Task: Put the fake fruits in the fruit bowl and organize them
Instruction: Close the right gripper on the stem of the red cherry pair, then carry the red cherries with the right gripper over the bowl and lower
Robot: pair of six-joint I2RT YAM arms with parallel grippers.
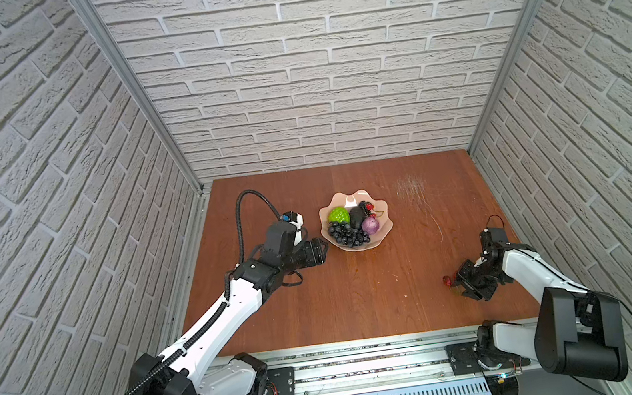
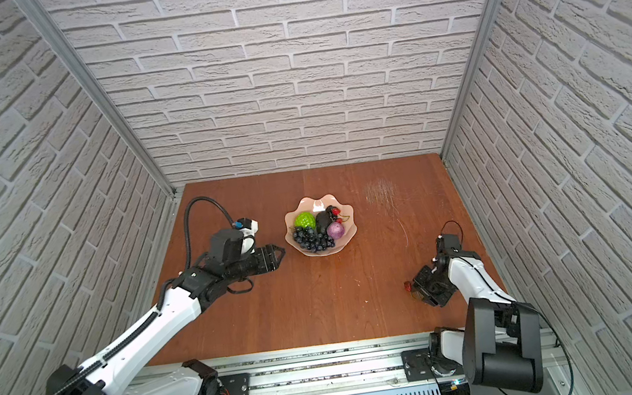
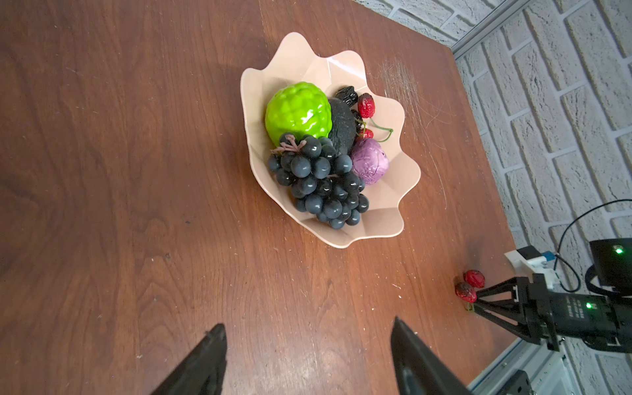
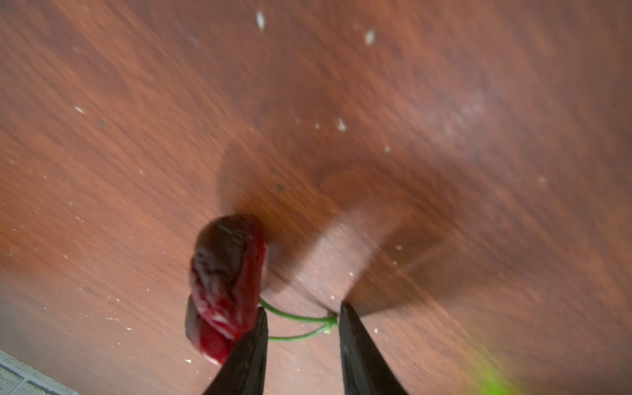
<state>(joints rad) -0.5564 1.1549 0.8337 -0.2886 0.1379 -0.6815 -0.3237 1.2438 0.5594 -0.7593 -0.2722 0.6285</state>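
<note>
The peach fruit bowl [image 1: 352, 197] [image 3: 297, 51] holds a dark grape bunch [image 1: 346, 234] [image 3: 318, 181], a bumpy green fruit [image 3: 297, 113], a dark avocado [image 3: 342, 126], a purple round fruit [image 3: 369, 164], black berries [image 3: 348, 95] and red cherries [image 3: 366, 105]. A second pair of red cherries [image 1: 447, 280] [image 4: 225, 280] lies on the table at the right. My right gripper [image 1: 459, 287] [image 4: 302, 314] is low over their green stems, which cross the narrow gap between its fingers. My left gripper [image 1: 324, 250] [image 3: 307, 328] hangs open and empty just left of the bowl.
The wooden table [image 1: 361, 293] is ringed by brick-pattern walls [image 1: 331, 79] close on three sides. A scuffed pale patch [image 1: 412, 189] marks the wood right of the bowl. A metal rail [image 1: 371, 367] runs along the front edge.
</note>
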